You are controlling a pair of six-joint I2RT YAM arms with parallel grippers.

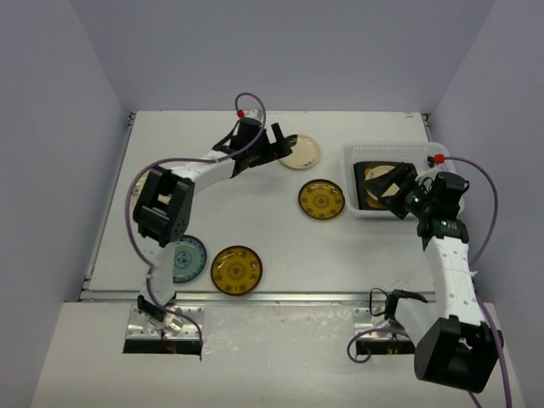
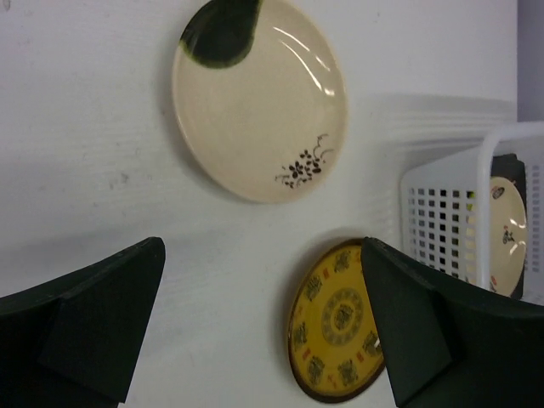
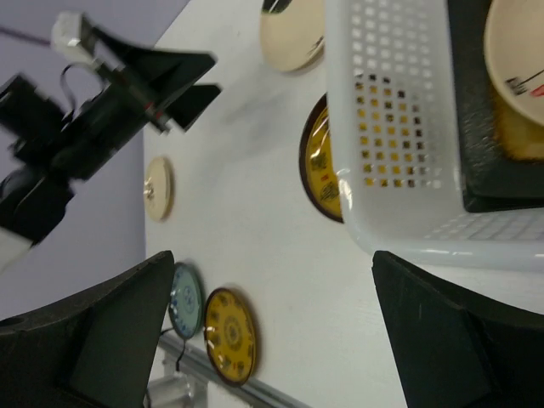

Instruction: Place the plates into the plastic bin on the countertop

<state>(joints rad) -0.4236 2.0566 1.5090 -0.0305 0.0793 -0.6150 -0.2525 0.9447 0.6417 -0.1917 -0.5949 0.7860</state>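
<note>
Spread wide and empty, the left gripper (image 2: 259, 289) is held above the countertop (image 1: 255, 229) near its far edge, just short of a cream plate (image 2: 259, 102) marked with a small dark sprig and a dark green patch at the rim. Nothing is grasped. One patterned amber plate (image 2: 327, 327) is seen flat on the surface between that cream plate and the plastic bin (image 1: 350, 183), close against the bin's left side; contact cannot be confirmed. The bin is set at the far right of the countertop. Inside it a dark-rimmed square plate (image 3: 476, 110) with an amber centre is laid flat, and a second cream round plate (image 3: 518, 59) is rested on top. The right gripper (image 3: 272, 289) is held over the bin's near left part, jaws parted, nothing held. Three rounds are noted outside the bin on the left half: a second amber plate (image 1: 236, 270) near the front metal strip (image 1: 280, 297), a patterned blue plate (image 1: 191, 259) just beside it and partly hidden under the left arm (image 1: 170, 204), and a small cream disc (image 3: 158, 188) near the countertop's left edge.
</note>
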